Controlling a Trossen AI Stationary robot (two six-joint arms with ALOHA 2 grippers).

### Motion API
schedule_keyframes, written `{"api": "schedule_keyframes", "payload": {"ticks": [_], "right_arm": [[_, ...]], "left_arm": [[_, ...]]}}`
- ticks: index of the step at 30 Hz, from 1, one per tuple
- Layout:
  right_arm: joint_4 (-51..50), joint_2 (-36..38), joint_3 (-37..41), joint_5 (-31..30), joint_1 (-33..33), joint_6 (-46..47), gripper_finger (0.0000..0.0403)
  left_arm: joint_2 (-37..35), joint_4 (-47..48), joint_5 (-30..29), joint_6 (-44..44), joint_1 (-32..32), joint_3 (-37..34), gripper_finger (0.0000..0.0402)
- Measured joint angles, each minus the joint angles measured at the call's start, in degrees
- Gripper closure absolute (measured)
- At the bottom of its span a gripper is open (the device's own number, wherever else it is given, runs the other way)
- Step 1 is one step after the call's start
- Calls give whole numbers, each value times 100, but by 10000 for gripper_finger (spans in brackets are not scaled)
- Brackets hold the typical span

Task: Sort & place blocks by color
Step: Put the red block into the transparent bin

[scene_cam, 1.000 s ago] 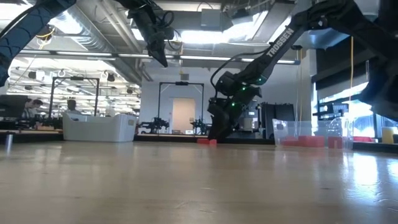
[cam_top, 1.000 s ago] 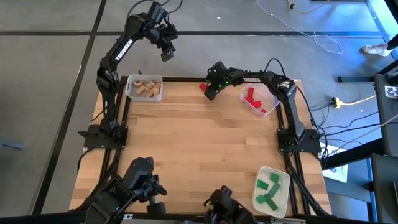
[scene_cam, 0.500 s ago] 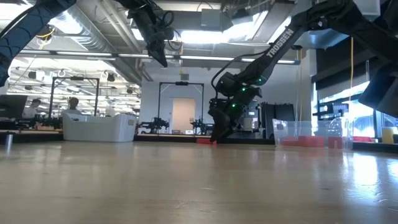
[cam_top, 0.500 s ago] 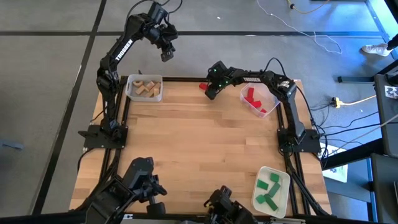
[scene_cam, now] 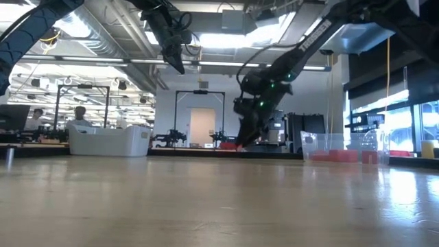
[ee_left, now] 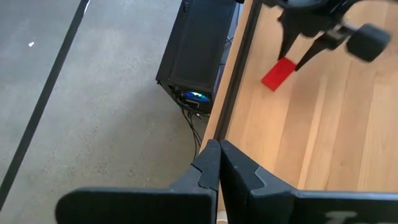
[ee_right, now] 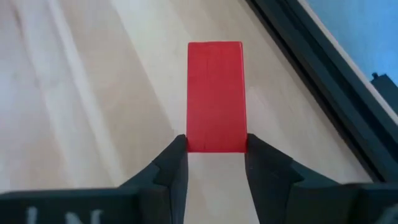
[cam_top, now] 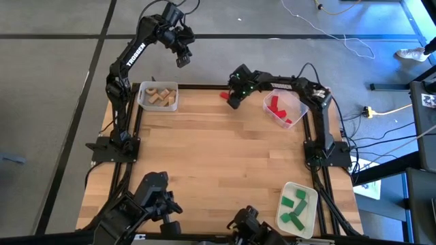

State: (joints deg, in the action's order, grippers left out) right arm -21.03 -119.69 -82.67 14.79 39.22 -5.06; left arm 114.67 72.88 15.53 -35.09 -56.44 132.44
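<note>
The right tool [ee_right: 216, 163] has just closed on a red block [ee_right: 215, 96] and lifted it off the desk's [cam_top: 204, 150] far edge. It can go to the red bin [cam_top: 283, 109] next; the left tool [ee_left: 219, 163] waits shut beyond that edge.

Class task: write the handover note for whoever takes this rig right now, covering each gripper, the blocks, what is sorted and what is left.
Right gripper: jaws shut on the last red block, at the table's far edge beside the red bin.
Left gripper: shut, empty, raised beyond the far edge.
Done: tan blocks in the far-left bin; green blocks in the near-right tray; other red blocks binned.
Left: drop the held block into the red bin.
</note>
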Motion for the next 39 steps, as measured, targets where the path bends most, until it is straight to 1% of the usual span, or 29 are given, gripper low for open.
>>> {"api": "schedule_keyframes", "payload": {"ticks": [8,12,18,21,23,27,29,32,36,37,39], "right_arm": [[-1090,687,0,-32,0,5,276],[-1958,1174,0,-522,0,9,276],[-3072,1906,-4,-907,4,321,276],[-3817,2203,-9,-1314,0,551,276],[-4420,2335,-9,-1711,0,723,276],[-5533,2479,83,-2608,21,1083,276],[-5866,2505,230,-2865,54,1200,276],[-5992,2525,635,-2968,178,1248,276],[-5612,2525,1339,-2941,360,1240,276],[-5519,2523,1503,-2888,400,1238,276],[-5333,2523,1791,-2825,454,1237,276]], "left_arm": [[0,0,2,-94,1,0,401],[0,2,4,-154,1,0,402],[0,2,11,-301,-1,0,401],[0,2,13,-314,-3,0,401],[0,2,14,-365,-3,0,401],[0,0,20,-452,-3,0,401],[0,0,32,-455,-3,0,401],[0,0,42,-463,-3,0,401],[0,2,48,-463,-3,0,401],[0,10,99,-477,-5,0,401],[0,98,410,-676,-5,0,401]]}}
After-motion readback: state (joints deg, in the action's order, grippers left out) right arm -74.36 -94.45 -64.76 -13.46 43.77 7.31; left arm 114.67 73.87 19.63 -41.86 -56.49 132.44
